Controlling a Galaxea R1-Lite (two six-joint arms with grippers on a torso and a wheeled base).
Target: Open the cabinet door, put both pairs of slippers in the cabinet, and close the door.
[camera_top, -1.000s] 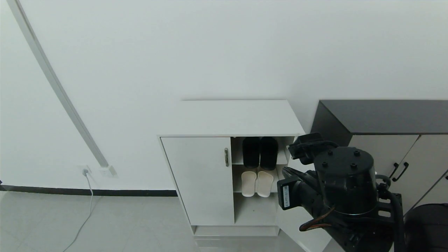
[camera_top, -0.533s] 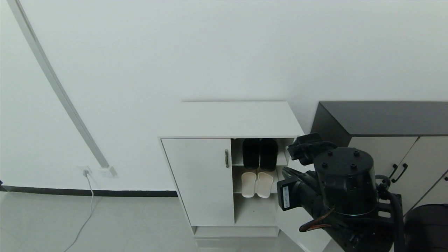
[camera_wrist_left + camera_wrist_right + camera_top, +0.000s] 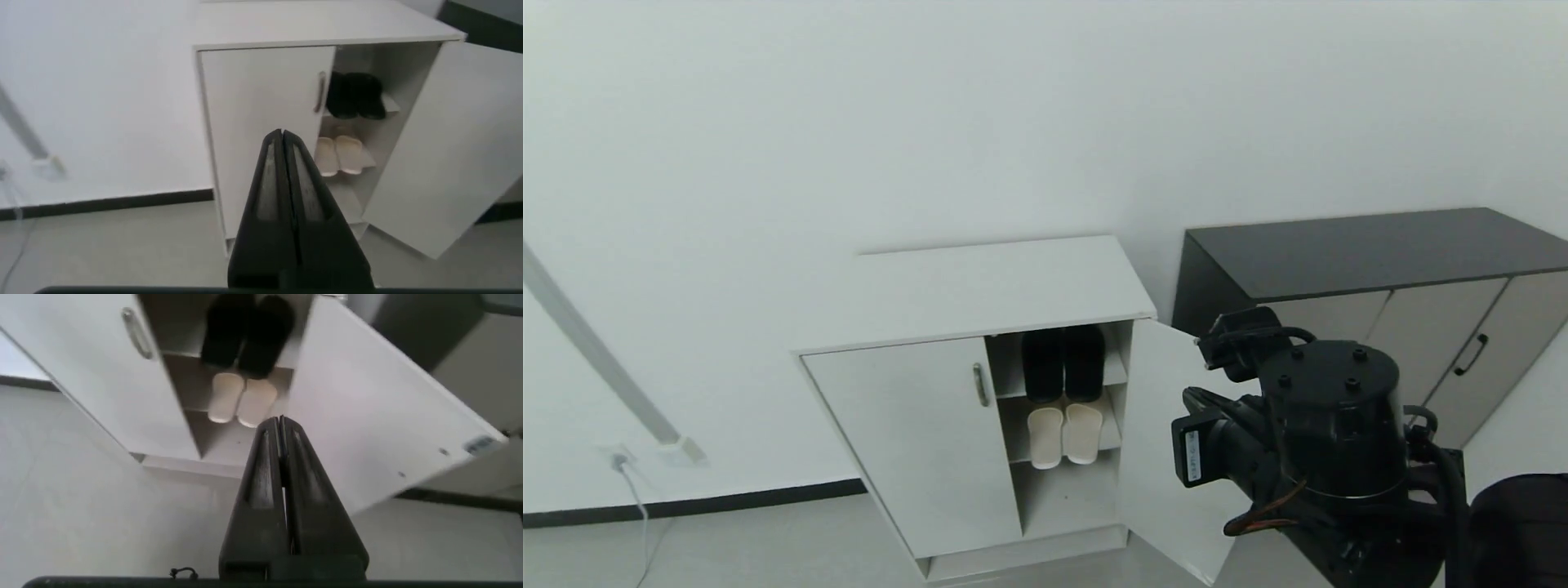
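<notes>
Both pairs are already in the cabinet [image 3: 980, 282]. The black slippers [image 3: 1063, 359] sit side by side on the top shelf, and the white slippers [image 3: 1063, 434] are on the shelf just under them. So I judge that closing is the one step left.

The right-hand door [image 3: 1168, 441] stands swung wide out toward me, hinged at the cabinet's right side. The left-hand door [image 3: 915, 441] is closed.

My right claw [image 3: 282, 425] has its fingers pressed together and holds nothing. It hangs in front of the opening, near the open door's inner face but apart from it. My left claw [image 3: 283, 139] is likewise together and empty, facing the closed door from well back.

Next, I think, my right claw must go round to the open door's outer face, near its free edge, and push it leftward in an arc until it meets the frame. Closed fingers will do for a push, though they could slip off the edge.
</notes>
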